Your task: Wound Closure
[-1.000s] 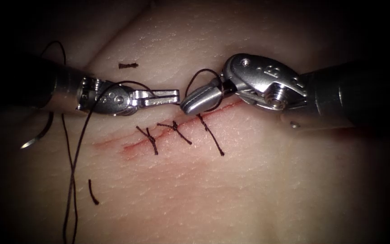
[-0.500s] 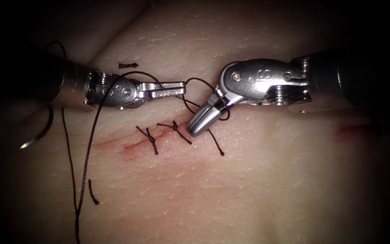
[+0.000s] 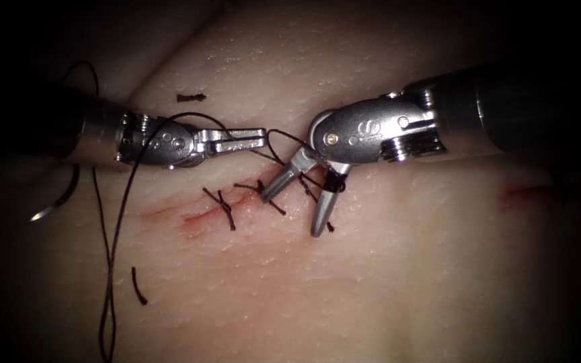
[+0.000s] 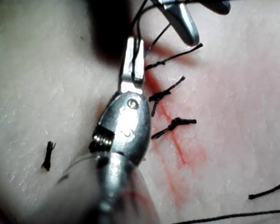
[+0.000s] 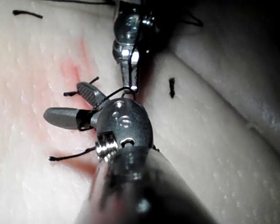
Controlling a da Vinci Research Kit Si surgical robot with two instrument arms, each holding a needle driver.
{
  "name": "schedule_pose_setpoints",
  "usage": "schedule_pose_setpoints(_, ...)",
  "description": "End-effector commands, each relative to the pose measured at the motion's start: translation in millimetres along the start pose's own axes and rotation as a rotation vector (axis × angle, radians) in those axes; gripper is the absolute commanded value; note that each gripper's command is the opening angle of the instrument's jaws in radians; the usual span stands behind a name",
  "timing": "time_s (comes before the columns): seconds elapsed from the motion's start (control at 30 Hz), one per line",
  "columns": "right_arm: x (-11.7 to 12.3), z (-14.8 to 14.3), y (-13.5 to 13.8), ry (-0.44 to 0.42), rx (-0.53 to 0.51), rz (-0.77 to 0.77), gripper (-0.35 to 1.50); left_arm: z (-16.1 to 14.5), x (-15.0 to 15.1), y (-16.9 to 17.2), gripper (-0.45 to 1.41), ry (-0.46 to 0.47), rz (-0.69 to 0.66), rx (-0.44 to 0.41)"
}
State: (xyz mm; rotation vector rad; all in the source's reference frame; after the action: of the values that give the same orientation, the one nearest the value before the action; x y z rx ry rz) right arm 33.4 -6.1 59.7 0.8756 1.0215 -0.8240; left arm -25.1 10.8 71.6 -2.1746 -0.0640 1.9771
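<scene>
The tissue (image 3: 384,269) is lying pale under the light, needle (image 3: 55,202) resting loose far left of the cut (image 3: 203,212). Left tool (image 3: 253,139) is clamping thread (image 3: 119,222); right tool (image 3: 297,205), jaws apart and wrapped in thread, is risking snagging the stitches (image 3: 223,207)

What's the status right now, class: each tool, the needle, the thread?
Left tool shut on thread. Right tool open, holds nothing, thread looped round it. Needle lies free, left of the cut, out of the tissue.

Dim endoscope view, dark vignetted edges, glare on steel, wrist views pale with blurred foreground shafts
</scene>
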Motion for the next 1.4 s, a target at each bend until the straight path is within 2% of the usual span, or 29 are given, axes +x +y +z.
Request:
schedule_pose_setpoints(0.03, -0.6, 0.5, 0.3, -0.022, 0.014, -0.019, 0.81, 0.4, -0.7, 0.2, -0.45, 0.0, -0.002, 0.001)
schedule_pose_setpoints(0.1, -1.0, 0.6, 0.1, -0.057, 0.037, -0.031, 0.76, 0.4, -0.8, 0.0, -0.45, -0.003, -0.008, 0.003)
schedule_pose_setpoints(0.17, -1.5, 0.7, -0.1, -0.112, 0.057, -0.035, 0.61, 0.4, -0.8, 0.0, -0.45, -0.003, -0.008, 0.004)
schedule_pose_setpoints(0.33, -2.8, 1.0, -0.2, -0.231, 0.075, -0.055, 0.47, 0.3, -0.8, 0.1, -0.45, -0.004, -0.02, 0.004)
schedule_pose_setpoints(0.37, -3.0, 1.3, -0.2, -0.246, 0.079, -0.061, 0.32, 0.3, -0.9, 0.1, -0.45, -0.004, -0.019, 0.004)
schedule_pose_setpoints(0.4, -3.1, 1.5, -0.2, -0.253, 0.082, -0.067, 0.26, 0.2, -0.9, 0.1, -0.45, -0.004, -0.019, 0.004)
schedule_pose_setpoints(0.7, -3.6, 4.0, -1.6, -0.326, 0.115, -0.093, 0.19, 0.1, -1.2, 0.1, -0.45, -0.009, -0.04, 0.007)
schedule_pose_setpoints(0.73, -3.7, 4.1, -1.8, -0.331, 0.122, -0.094, 0.12, 0.1, -1.2, 0.1, -0.45, -0.009, -0.04, 0.007)
schedule_pose_setpoints(0.97, -4.4, 4.1, -2.2, -0.353, 0.123, -0.096, 0.17, 0.0, -1.4, 0.1, -0.45, -0.013, -0.05, 0.01)
schedule_pose_setpoints(1.13, -5.0, 4.5, -2.2, -0.365, 0.121, -0.097, 0.42, 0.0, -1.7, 0.4, -0.45, -0.015, -0.058, 0.011)
schedule_pose_setpoints(1.4, -5.8, 5.2, -2.5, -0.386, 0.127, -0.1, 0.51, 0.1, -1.8, 0.5, -0.45, -0.016, -0.068, 0.011)
